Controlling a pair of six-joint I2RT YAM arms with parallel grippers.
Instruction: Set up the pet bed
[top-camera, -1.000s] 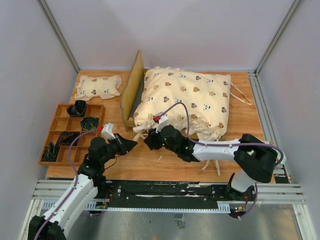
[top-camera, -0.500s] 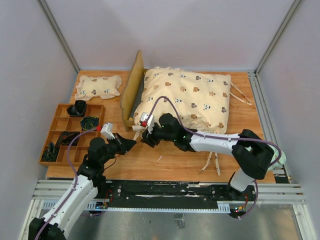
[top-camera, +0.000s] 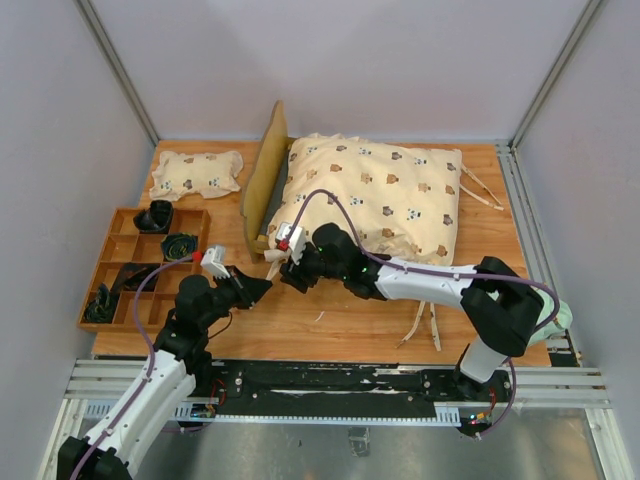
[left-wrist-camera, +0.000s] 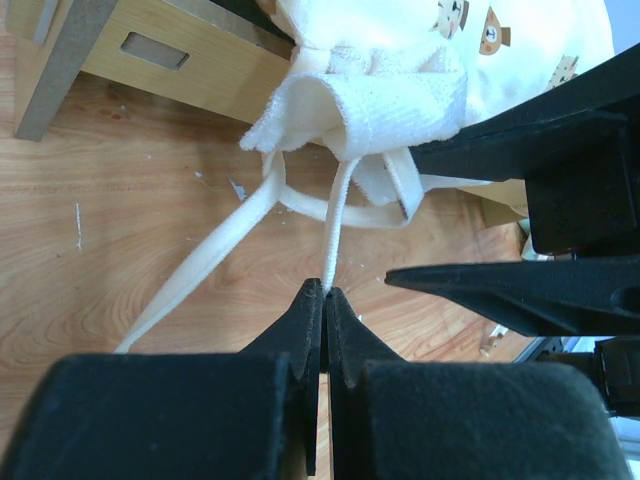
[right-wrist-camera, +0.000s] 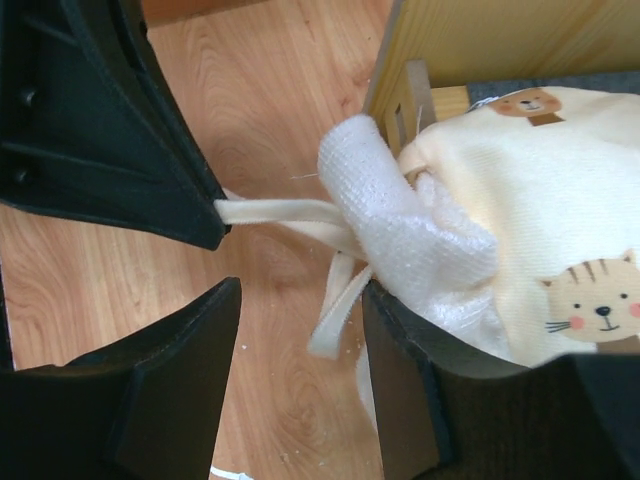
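Observation:
The pet bed's light-wood frame (top-camera: 262, 195) stands at the back with its headboard on the left; a cream bear-print quilt (top-camera: 385, 195) covers its base. My left gripper (top-camera: 266, 289) is at the bed's near-left corner, shut on a white tie strap (left-wrist-camera: 337, 215) that hangs from the quilt's corner (left-wrist-camera: 370, 95); the fingertips (left-wrist-camera: 312, 300) pinch it well above the table. My right gripper (top-camera: 289, 274) is open right beside it. In the right wrist view its jaws (right-wrist-camera: 300, 345) stand wide around a second loose strap end (right-wrist-camera: 337, 305), without touching it. The bed's wooden rail (right-wrist-camera: 480, 40) is behind.
A wooden compartment tray (top-camera: 105, 272) with dark items sits at the left. A small bear-print pillow (top-camera: 196, 173) lies at the back left. More loose ties (top-camera: 425, 325) trail off the quilt's near-right side. Metal posts stand at the table's back corners.
My right gripper has turned at the quilt's near-left corner, close to the left gripper. The left gripper has held still with the strap.

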